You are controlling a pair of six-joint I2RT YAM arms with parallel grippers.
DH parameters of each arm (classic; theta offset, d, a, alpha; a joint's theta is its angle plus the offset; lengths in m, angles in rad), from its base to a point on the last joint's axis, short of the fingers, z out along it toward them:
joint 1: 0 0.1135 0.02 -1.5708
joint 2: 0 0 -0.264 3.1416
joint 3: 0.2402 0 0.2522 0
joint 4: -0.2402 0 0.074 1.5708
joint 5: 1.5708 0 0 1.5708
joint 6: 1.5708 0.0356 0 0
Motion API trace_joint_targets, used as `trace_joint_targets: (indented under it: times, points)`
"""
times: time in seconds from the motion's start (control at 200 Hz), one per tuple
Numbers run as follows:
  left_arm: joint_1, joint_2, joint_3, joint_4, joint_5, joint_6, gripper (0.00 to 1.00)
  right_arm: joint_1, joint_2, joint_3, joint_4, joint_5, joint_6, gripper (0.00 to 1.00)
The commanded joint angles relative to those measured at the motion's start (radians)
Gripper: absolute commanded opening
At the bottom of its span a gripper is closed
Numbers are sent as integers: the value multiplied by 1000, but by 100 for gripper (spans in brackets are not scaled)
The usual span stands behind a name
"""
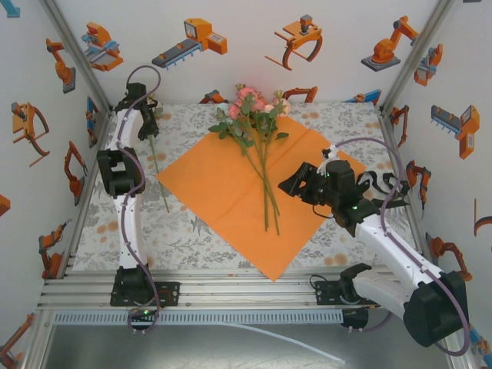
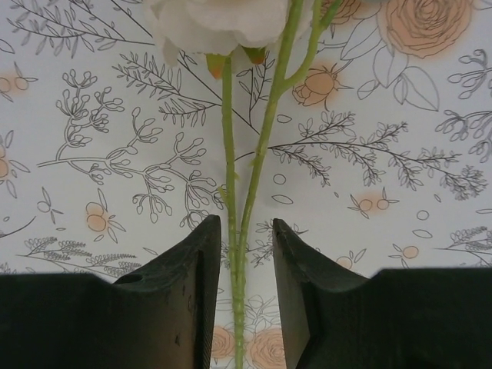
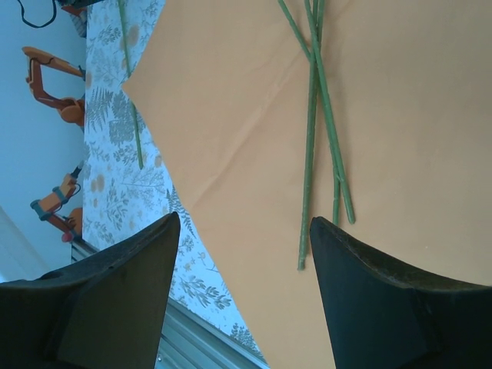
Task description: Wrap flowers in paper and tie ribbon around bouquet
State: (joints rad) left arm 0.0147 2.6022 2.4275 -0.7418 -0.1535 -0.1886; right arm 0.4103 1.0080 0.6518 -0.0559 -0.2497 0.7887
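Top external view has one bunch of flowers (image 1: 252,111) lying on one sheet of orange paper (image 1: 215,192). The pink, peach and cream blooms and green leaves crowd the sheet's far corner, and the thin stems run toward the near side, ending about the middle of the sheet. In the right wrist view three stem ends (image 3: 338,207) can be counted on the paper (image 3: 231,115); the blooms are too crowded to count. The paper lies flat and unfolded, set cornerwise like a diamond on the desk (image 1: 338,127), its near corner reaching the metal rail at the desk's near edge.

One single flower (image 1: 160,173) lies apart from the bunch, off the paper on the patterned cloth, just beside the sheet's left corner. Its head is at the far end.

At the far left, the left arm (image 1: 123,207) holds its jaws down over this flower. In the left wrist view they straddle its forked green stem (image 2: 234,254) just below a cream bloom (image 2: 215,23). They stand narrowly apart, with a clear gap on one side, so they are not clamped on it.

The right arm (image 1: 400,254) holds its jaws above the paper's right half, wide apart with nothing between them
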Motion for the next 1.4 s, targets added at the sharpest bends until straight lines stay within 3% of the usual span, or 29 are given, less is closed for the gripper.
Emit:
trace_joint_targets:
  times: [0.0,0.531,0.716,0.846,0.886,1.156,1.397]
  points:
    - [19,20,36,-53,27,17,36,8,13,44,-4,12,-9,64]
    - [38,155,136,-135,114,9,33,7,-49,68,-59,29,0,64]
    - [39,170,165,-166,101,17,21,7,-61,65,-50,34,17,64]
    - [40,154,165,-174,97,17,4,8,-56,66,-51,30,21,64]
    - [38,136,166,-172,104,9,0,8,-57,65,-53,29,21,64]
    - [38,-89,147,-128,242,-94,0,7,-67,60,-39,23,43,64]
    - [38,-395,-85,3,287,-189,0,10,-92,53,-40,20,53,64]
